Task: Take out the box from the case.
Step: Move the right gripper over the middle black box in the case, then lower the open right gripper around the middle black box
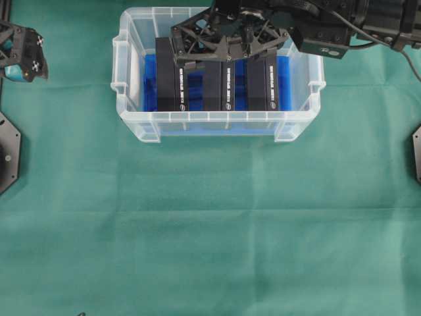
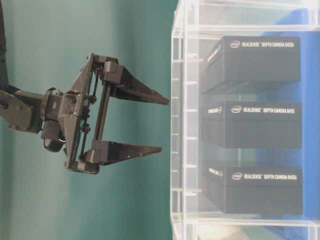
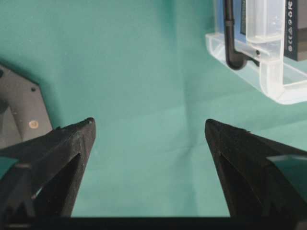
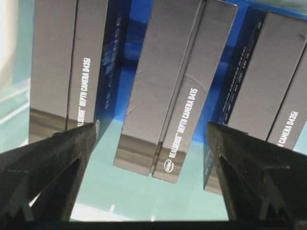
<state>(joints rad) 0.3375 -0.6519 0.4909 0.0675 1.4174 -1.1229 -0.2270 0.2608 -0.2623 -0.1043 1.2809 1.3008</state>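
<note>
- Right now the right gripper (image 1: pixel 227 52) is hovering, spread wide, over the middle box (image 1: pixel 212 84) standing inside the case (image 1: pixel 217 118).
- Descending off-centre, probably, it is risking catching a neighbouring box (image 1: pixel 263 85).
- Left gripper (image 1: pixel 23 56) is waiting spread above the bench (image 1: pixel 210 230).

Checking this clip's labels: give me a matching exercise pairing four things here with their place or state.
Things:
1. right gripper
2. left gripper
3. middle box
4. case

Places or states:
A. stands between two other boxes
B. open, off at the table's left edge
C. clear plastic, resting on the green cloth
D. open, above the boxes

Pairs: 1-D, 2-B, 3-A, 4-C
</note>
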